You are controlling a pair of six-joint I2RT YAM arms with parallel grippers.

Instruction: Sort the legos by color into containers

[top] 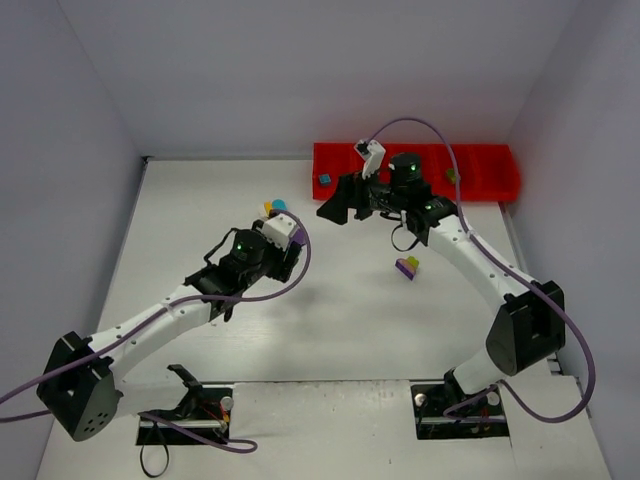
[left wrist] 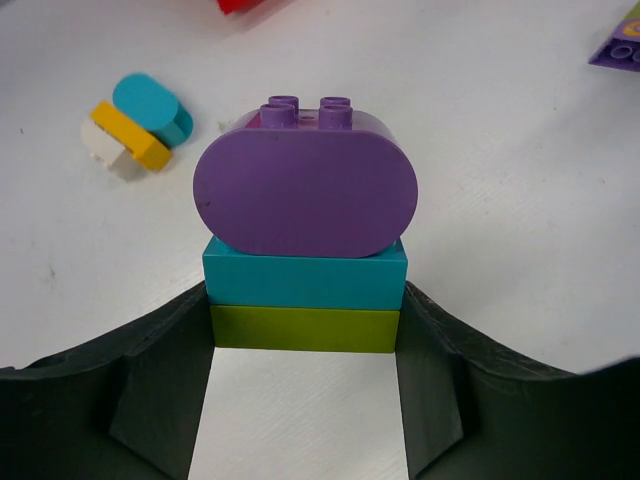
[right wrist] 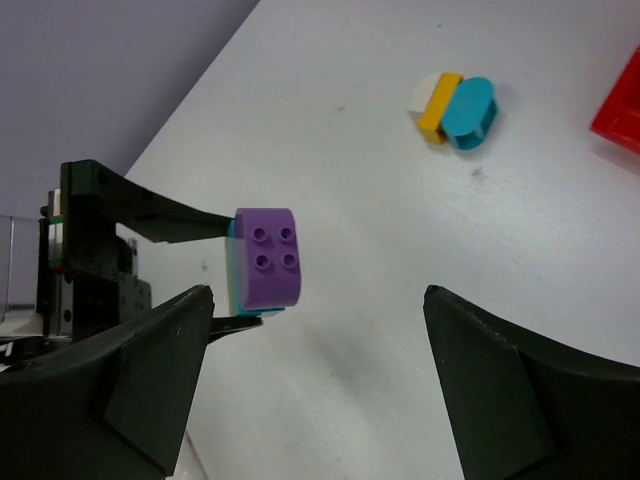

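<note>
My left gripper (left wrist: 305, 335) is shut on a stack of three legos held above the table: a purple rounded brick (left wrist: 305, 195) on a teal one (left wrist: 305, 280) on an olive one (left wrist: 305, 328). The fingers press the lower bricks from both sides. The stack also shows in the right wrist view (right wrist: 268, 258). My right gripper (right wrist: 318, 300) is open and empty, just right of the stack; in the top view it (top: 340, 205) hangs near the red tray (top: 480, 185). A teal brick (top: 323, 180) and an olive brick (top: 452, 175) lie in tray compartments.
A white, yellow and teal cluster (left wrist: 135, 125) lies on the table beyond the left gripper; it also shows in the top view (top: 273, 208). A purple and olive stack (top: 407, 267) lies mid-table under the right arm. Walls close the table on three sides.
</note>
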